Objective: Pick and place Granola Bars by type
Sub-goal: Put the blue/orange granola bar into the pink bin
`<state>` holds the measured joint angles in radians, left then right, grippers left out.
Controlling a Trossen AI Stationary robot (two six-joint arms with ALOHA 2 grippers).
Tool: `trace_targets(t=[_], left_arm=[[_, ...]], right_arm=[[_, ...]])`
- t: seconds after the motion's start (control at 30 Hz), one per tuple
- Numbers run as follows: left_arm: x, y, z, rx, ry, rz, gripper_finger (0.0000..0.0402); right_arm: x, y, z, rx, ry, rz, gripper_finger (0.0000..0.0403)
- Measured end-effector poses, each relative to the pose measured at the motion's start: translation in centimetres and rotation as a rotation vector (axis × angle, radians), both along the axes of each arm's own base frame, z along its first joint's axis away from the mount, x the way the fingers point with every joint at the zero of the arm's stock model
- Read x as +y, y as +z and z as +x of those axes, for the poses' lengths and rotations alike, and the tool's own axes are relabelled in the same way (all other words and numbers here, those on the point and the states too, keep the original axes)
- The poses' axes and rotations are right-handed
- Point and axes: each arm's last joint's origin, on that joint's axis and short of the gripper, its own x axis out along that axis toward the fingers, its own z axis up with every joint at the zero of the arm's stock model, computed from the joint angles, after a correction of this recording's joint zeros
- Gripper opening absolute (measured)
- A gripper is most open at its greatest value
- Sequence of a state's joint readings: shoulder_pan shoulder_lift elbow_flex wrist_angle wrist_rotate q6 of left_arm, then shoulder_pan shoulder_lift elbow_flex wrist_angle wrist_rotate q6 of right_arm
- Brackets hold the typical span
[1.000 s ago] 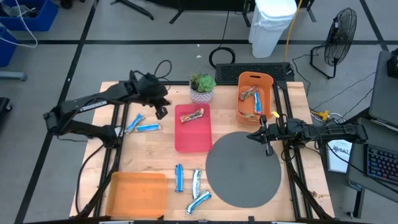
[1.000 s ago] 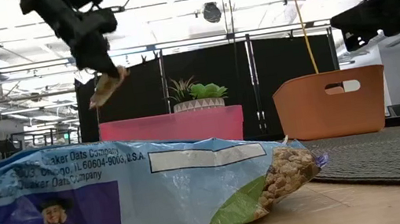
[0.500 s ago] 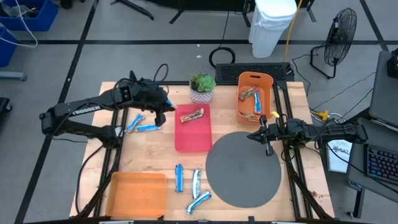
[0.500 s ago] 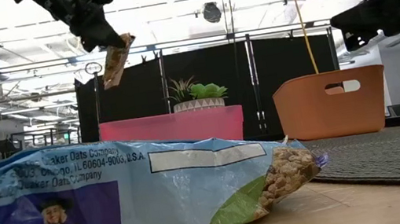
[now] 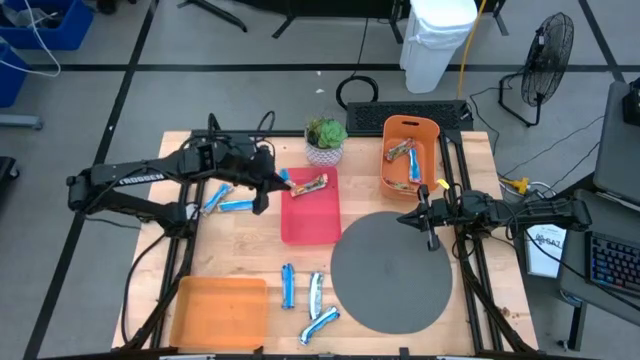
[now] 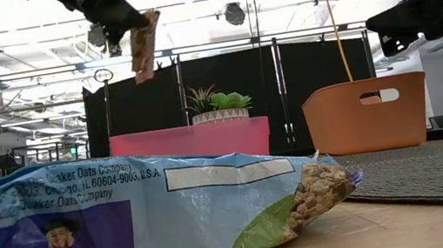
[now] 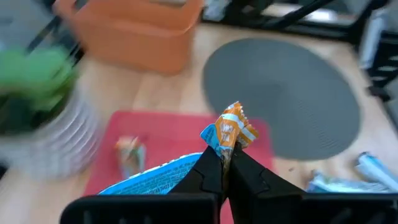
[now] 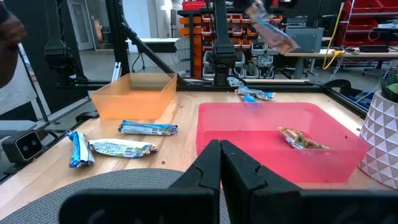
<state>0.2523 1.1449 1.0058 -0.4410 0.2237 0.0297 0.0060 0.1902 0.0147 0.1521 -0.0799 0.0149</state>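
Observation:
My left gripper (image 5: 272, 182) hangs above the left edge of the red tray (image 5: 312, 228), shut on a granola bar (image 6: 144, 46) in a tan-orange wrapper with blue print. One brown bar (image 5: 308, 184) lies flat in the red tray's far end. Two blue-and-white bars (image 5: 230, 201) lie on the wood left of the tray. Three more (image 5: 310, 298) lie near the front edge. The orange bin (image 5: 432, 128) at the far right holds a few bars (image 5: 405, 155). My right gripper (image 5: 404, 218) waits shut above the grey mat's far edge. My left gripper pinches the bar between its two fingers (image 7: 208, 174), close to one crimped end (image 7: 230, 130), which sticks out past the fingertips. The fingers slant down from the table's left side. The bar hangs below them, almost upright, lifted clear of table and tray.
A round grey mat (image 5: 392, 275) covers the right front of the table. An orange tray (image 5: 220, 310) sits at the near left corner. A potted plant (image 5: 325, 140) stands just beyond the red tray. A blue-wrapped granola bar fills the low view's foreground.
My left gripper has carried the bar toward the table's right, up to the red tray's left edge, rising a little and tipping. It has stayed shut. The bar has swung from a slant to nearly upright.

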Motion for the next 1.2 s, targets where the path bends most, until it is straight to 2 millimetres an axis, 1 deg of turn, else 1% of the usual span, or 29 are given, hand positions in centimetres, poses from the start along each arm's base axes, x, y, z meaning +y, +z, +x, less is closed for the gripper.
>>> trace_targets(t=[0.1, 0.23, 0.33, 0.4, 0.5, 0.6, 0.7, 0.73, 0.8, 0.87, 0.93, 1.07, 1.2], left_arm=[[-0.8, -0.4, 1.1, -0.013, -0.065, 0.003, 0.0007], [-1.3, -1.0, 2.8, -0.050, -0.100, 0.037, 0.0008], [-1.2, -1.2, 4.2, -0.120, -0.119, 0.074, 0.0007], [-0.7, -1.5, 4.6, -0.191, -0.129, 0.080, 0.0007], [0.5, -2.5, 4.4, -0.288, -0.120, 0.060, 0.0007], [2.0, -4.6, 3.2, -0.347, -0.073, -0.015, 0.0007], [3.4, -6.4, 1.9, -0.445, -0.003, -0.102, 0.0007], [3.7, -7.1, 1.5, -0.458, 0.026, -0.136, 0.0007], [4.0, -8.5, 1.0, -0.428, 0.091, -0.227, 0.0007], [4.0, -9.3, 0.8, -0.373, 0.144, -0.307, 0.0007], [3.6, -9.5, 1.0, -0.324, 0.158, -0.359, 0.0007], [2.3, -9.7, 1.5, -0.255, 0.181, -0.363, 0.0007], [1.2, -10.5, 1.6, -0.174, 0.230, -0.392, 0.0007]], right_arm=[[0.0, 0.0, 0.0, 0.000, 0.000, 0.000, 0.0000], [0.0, 0.0, 0.0, 0.000, 0.000, 0.000, 0.0000], [0.0, 0.0, 0.0, 0.000, 0.000, 0.000, 0.0000], [0.0, 0.0, 0.0, 0.000, 0.000, 0.000, 0.0000], [0.0, 0.0, 0.0, 0.000, 0.000, 0.000, 0.0000], [0.0, 0.0, 0.0, 0.000, 0.000, 0.000, 0.0000], [0.0, 0.0, 0.0, 0.000, 0.000, 0.000, 0.0000], [0.0, 0.0, 0.0, 0.000, 0.000, 0.000, 0.0000], [0.0, 0.0, 0.0, 0.000, 0.000, 0.000, 0.0000], [0.0, 0.0, 0.0, 0.000, 0.000, 0.000, 0.0000], [0.0, 0.0, 0.0, 0.000, 0.000, 0.000, 0.0000], [0.0, 0.0, 0.0, 0.000, 0.000, 0.000, 0.0000], [0.0, 0.0, 0.0, 0.000, 0.000, 0.000, 0.0000]])
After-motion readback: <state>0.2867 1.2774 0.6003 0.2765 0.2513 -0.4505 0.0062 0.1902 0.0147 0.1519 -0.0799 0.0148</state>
